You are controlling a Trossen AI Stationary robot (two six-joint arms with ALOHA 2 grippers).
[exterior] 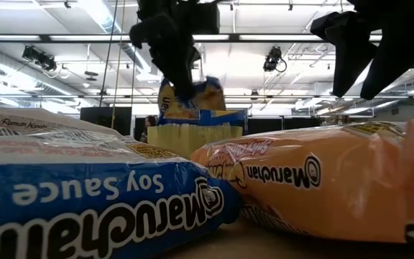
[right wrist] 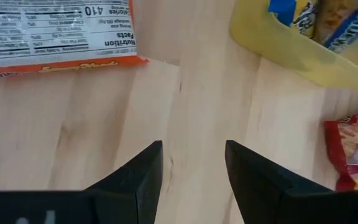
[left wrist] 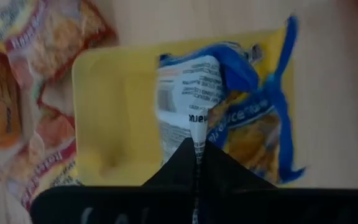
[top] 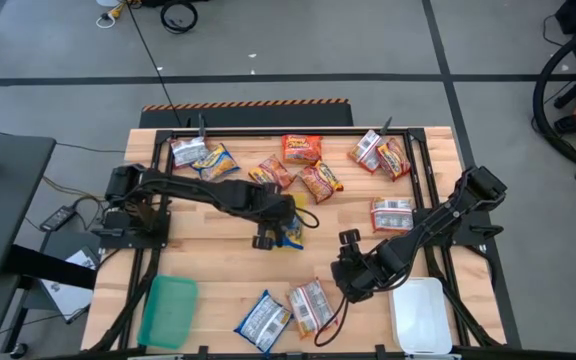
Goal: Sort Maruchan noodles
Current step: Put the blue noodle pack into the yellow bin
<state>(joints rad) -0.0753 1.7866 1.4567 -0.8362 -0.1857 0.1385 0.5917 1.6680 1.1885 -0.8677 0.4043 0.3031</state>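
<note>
High view shows the sorting hardly begun: from left to right, the green tray (top: 168, 310) is bare, the yellow tray (top: 290, 222) takes one blue packet (top: 288, 234), and the white tray (top: 421, 315) is bare. About a dozen packets lie scattered. The left gripper (top: 268, 238) pinches the blue packet by one end, its long axis hanging upright over the yellow tray. The right gripper (top: 346, 262) stands parted over bare wood.

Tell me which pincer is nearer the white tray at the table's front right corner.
Right. The right pincer hangs open over bare wood just left of the white tray. The left pincer is farther off, mid-table, shut on a blue-and-yellow packet over the yellow tray.
</note>
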